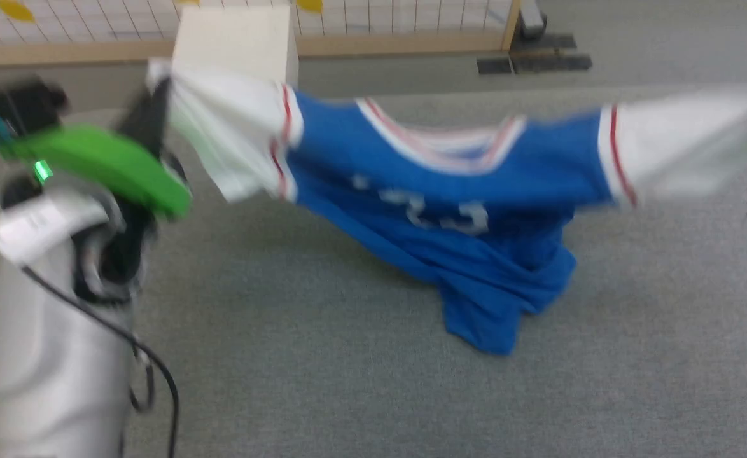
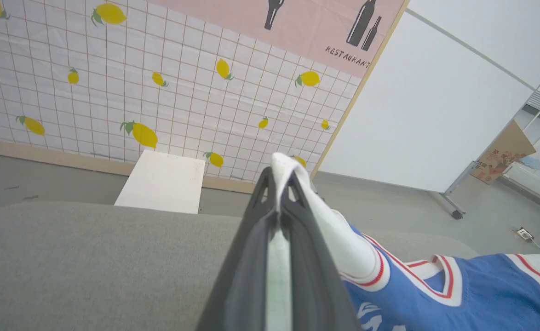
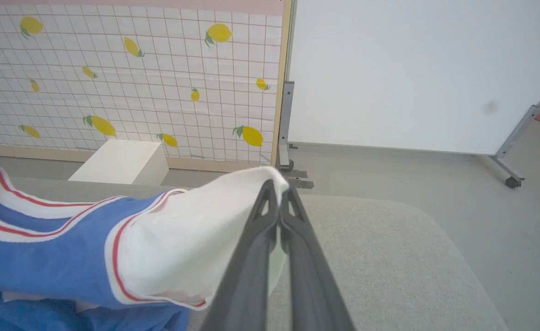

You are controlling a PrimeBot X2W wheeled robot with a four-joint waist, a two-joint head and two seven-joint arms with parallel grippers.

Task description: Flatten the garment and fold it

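"RESTAURANT" on the pink wall poster point(image 2: 307, 27), white number on the garment point(image 1: 443, 191) too blurred to read

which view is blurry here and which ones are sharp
Head view: motion-blurred throughout, the garment with smeared lettering. Left wrist view: sharp, left pincer crisp, lemon-print wall grid slightly bowed by the wide lens. Right wrist view: sharp, even light, no glare.

A grey fabric surface point(image 1: 348, 394) with rounded corners lies in the foreground. Beyond its far edge a white box point(image 2: 162, 181) stands on the grey floor point(image 3: 504, 230), just before a wood-framed grid panel point(image 2: 113, 92) printed with lemons. Above the lemons is a pink poster point(image 2: 307, 23) with bottle silhouettes; beside the panel stands a white board point(image 3: 412, 73) on castors
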